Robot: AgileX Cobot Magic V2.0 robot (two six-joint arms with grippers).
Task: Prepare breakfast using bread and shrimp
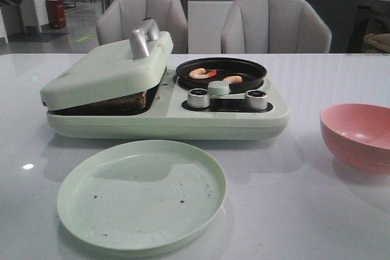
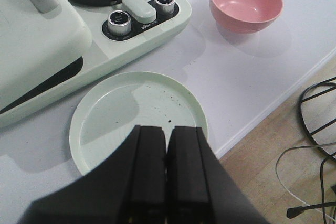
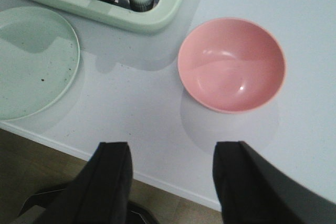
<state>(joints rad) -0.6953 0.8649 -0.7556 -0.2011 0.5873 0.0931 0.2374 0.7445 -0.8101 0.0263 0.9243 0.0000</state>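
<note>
My left pincer [image 2: 167,145] is closed and empty, my right [image 3: 170,174] partly open. Bread [image 1: 125,101] under the lid [image 1: 109,68] at ten o'clock may burn if I dawdle.

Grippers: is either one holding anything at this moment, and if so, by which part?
Nothing is held. The left gripper is shut with nothing between its fingers, above the green plate. The right gripper is open near the pink bowl.

A dining or showroom space: white table [image 1: 317,211], two padded chairs [image 1: 275,25], cabinets behind.
</note>
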